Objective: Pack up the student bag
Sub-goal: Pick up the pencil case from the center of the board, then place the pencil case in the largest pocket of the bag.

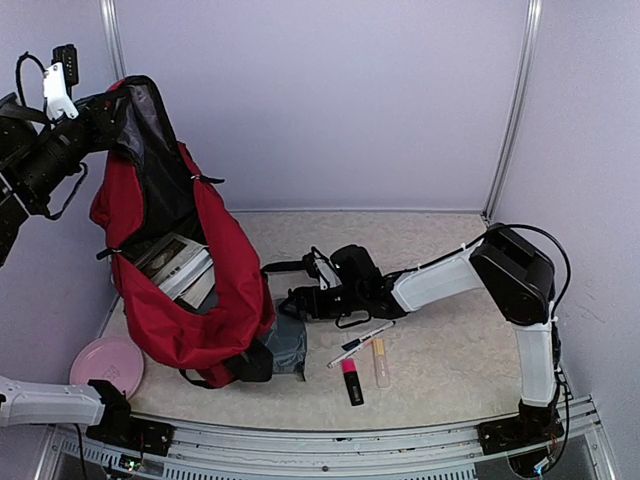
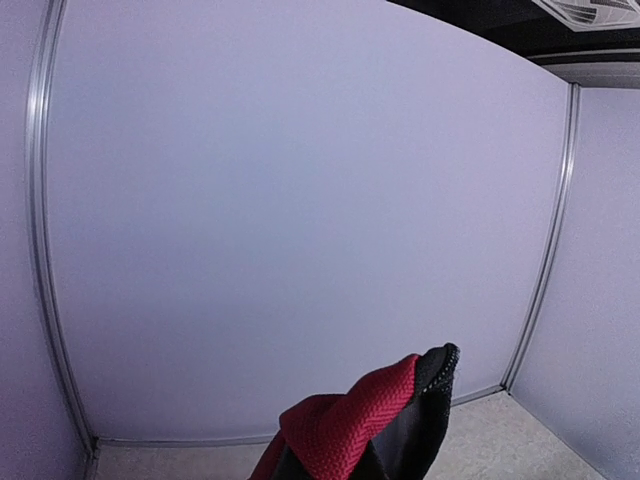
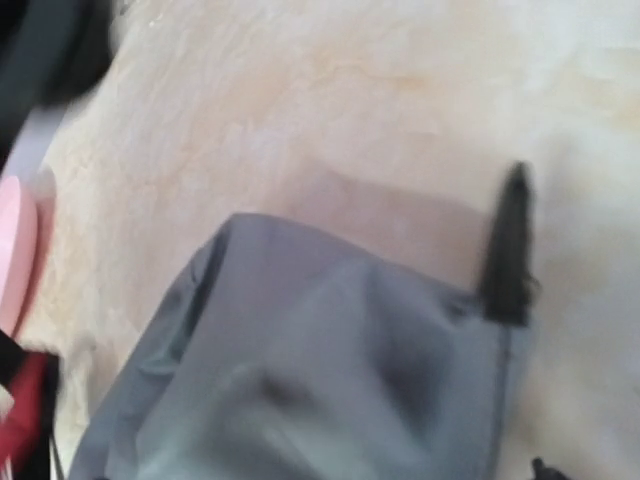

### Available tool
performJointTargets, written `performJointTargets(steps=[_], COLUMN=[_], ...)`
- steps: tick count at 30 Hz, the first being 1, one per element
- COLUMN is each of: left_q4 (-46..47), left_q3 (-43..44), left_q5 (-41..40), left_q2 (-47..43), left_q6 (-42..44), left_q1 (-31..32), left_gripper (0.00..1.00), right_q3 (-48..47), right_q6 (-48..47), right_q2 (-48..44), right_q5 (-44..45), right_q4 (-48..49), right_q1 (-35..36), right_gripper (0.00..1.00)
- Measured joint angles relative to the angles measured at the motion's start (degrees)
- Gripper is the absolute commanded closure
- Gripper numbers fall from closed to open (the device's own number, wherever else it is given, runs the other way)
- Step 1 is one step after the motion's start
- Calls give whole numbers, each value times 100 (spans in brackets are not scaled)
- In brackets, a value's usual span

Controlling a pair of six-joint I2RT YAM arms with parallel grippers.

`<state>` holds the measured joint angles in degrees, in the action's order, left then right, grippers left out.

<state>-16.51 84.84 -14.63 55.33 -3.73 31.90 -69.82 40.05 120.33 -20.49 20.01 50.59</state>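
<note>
Nearby: grey pouch [image 1: 287, 345] btwn student bag [image 1: 225, 300] & pens [image 1: 362, 342]

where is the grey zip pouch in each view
top external: grey pouch in the lower middle, beside the base of the student bag.
left wrist: not in it.
right wrist: grey pouch fills the lower middle.
shared landmark: the student bag's red fabric, at the bottom edge and bottom-left corner of the wrist views.

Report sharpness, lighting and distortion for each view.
Top external: sharp and evenly lit across the student bag. Left wrist: in focus, but the wall rails bow from lens distortion. Right wrist: smeared by blur, the grey pouch and its zip pull soft-edged.
</note>
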Motion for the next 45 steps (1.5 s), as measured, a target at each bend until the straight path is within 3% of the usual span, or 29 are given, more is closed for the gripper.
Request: performJointTargets(steps=[5,8,10,13,16,25,31,32,38,45], left_q4=[-212,-313,-376,-452,-566,-728,-708,-715,-579,-105], left_q3=[-46,-188,-249,-343,-426,-640,-741,-861,-1108,-1178], left_q5=[-210,-245,-243,-236,-232,-33,330,564,999,1294], left_q2=[-35,-15,24,74,79,101,229,376,682,1167], left_q6=[72,83,83,83,83,76,-50,-168,-422,-636], left_q1=[0,0,0,0,0,0,0,0,9,503], left_gripper=[100,100,100,100,100,100,100,100,100,100], right_q3=[-564,-905,-1019,-1038,-984,4,815,990,1252,809], right_q6=[-120,-212,-247,-232,-175,52,-59,-212,-763,-1515], right_q2=[483,710,811,863,868,319,-1370,-2393,-3827,-4793], right_q5=[162,151,105,-4,-175,-881,-841,-529,396,398], right_q4=[-422,-501,-518,-494,-389,153,-107,-249,-859,-1414], right_q1=[131,153,153,149,116,-271,-1038,-1491,-2103,-1711], right_gripper=[3,15,32,71,100,100,100,100,100,100])
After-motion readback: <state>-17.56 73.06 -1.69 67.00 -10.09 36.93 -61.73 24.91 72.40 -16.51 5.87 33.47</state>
